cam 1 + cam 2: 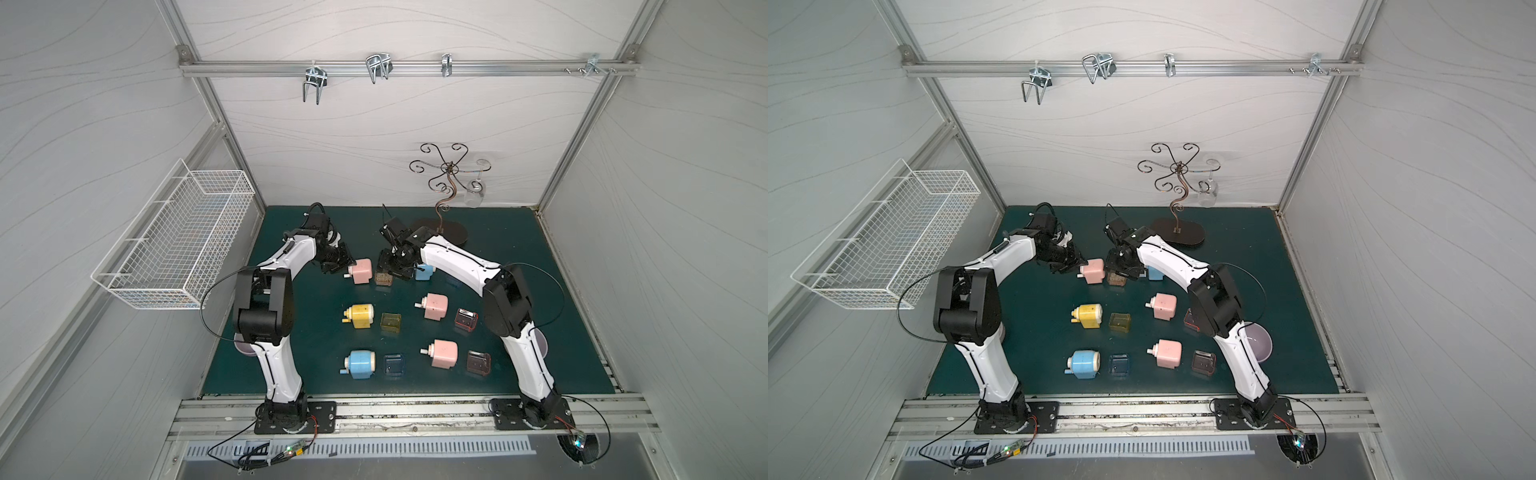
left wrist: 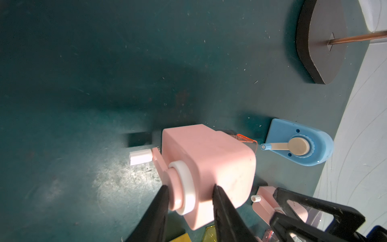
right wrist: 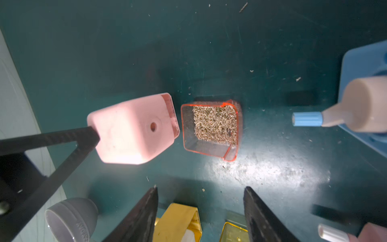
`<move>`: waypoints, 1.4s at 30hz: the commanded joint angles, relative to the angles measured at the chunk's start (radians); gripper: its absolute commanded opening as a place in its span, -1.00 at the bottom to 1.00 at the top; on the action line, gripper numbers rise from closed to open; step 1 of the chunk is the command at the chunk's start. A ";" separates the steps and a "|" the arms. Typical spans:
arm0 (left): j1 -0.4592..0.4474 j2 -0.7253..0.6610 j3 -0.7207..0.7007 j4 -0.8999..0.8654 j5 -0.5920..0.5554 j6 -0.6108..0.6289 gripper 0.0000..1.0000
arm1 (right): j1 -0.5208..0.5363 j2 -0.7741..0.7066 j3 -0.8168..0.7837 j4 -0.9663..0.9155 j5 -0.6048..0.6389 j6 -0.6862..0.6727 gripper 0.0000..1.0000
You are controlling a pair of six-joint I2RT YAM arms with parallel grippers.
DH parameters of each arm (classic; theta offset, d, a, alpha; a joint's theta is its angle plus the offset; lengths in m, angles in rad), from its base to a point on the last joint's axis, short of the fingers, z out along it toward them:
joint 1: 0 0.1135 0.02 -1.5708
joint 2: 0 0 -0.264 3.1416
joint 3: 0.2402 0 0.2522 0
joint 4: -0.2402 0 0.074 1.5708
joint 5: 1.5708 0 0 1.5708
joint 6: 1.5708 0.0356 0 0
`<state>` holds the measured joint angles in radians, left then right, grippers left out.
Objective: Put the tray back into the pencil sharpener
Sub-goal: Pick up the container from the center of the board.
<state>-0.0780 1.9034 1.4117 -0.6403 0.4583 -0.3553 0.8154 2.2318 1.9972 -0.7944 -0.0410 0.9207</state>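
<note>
A pink pencil sharpener (image 1: 360, 271) (image 1: 1093, 271) lies on its side at the back of the green mat, crank end toward the left arm. My left gripper (image 1: 343, 266) (image 2: 190, 186) is shut on it; one finger sits beside the crank hub and one on the body (image 2: 209, 150). Right beside the sharpener's open slot (image 3: 129, 130) sits its clear orange tray (image 3: 211, 130) (image 1: 384, 278), filled with shavings and apart from the sharpener. My right gripper (image 3: 201, 189) (image 1: 395, 270) hangs just over the tray, open, with nothing between its fingers.
A blue sharpener (image 1: 424, 272) stands close to the right of the right gripper. Nearer the front lie several more sharpeners (image 1: 359, 316) and loose trays (image 1: 390, 323). A scrolled metal stand (image 1: 444, 232) is at the back, a wire basket (image 1: 174, 237) on the left wall, a purple bowl (image 1: 1258, 343) at right.
</note>
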 commanded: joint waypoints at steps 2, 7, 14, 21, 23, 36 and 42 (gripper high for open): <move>-0.014 0.030 0.029 -0.043 -0.042 0.040 -0.24 | 0.013 0.045 0.053 -0.032 0.044 0.012 0.29; -0.018 0.036 0.035 -0.055 -0.059 0.049 -0.24 | 0.018 0.062 0.059 -0.032 0.085 0.012 0.24; -0.024 0.040 0.038 -0.062 -0.072 0.058 -0.23 | 0.018 0.077 0.064 -0.042 0.122 0.009 0.22; -0.030 0.043 0.041 -0.065 -0.075 0.061 -0.23 | 0.016 0.107 0.093 -0.065 0.139 -0.002 0.18; -0.032 0.043 0.043 -0.067 -0.075 0.063 -0.24 | 0.017 0.115 0.098 -0.069 0.143 -0.006 0.13; -0.042 0.048 0.047 -0.075 -0.081 0.070 -0.25 | 0.001 0.159 0.139 -0.115 0.169 -0.031 -0.05; -0.045 0.049 0.048 -0.078 -0.082 0.071 -0.26 | -0.003 0.185 0.169 -0.136 0.164 -0.045 -0.25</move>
<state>-0.1051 1.9121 1.4456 -0.6735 0.3996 -0.3096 0.8177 2.3844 2.1391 -0.8825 0.1131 0.8894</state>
